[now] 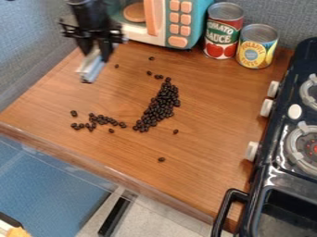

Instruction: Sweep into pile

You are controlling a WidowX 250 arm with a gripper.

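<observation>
Stove (266,178): black, three to five o'clock. Beans, dark: main heap (160,104) mid-desk (213,111); smaller cluster (99,120) at its eight o'clock; strays at eleven, twelve and six. Hand (94,52): eleven o'clock, clamped on pale tool (92,69). Cans (223,32): two, one o'clock. Toy microwave (180,23): twelve.

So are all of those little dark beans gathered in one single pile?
No, besides the longer heap of beans there is a smaller cluster to its left, and several lie loose on the wooden counter.
</observation>
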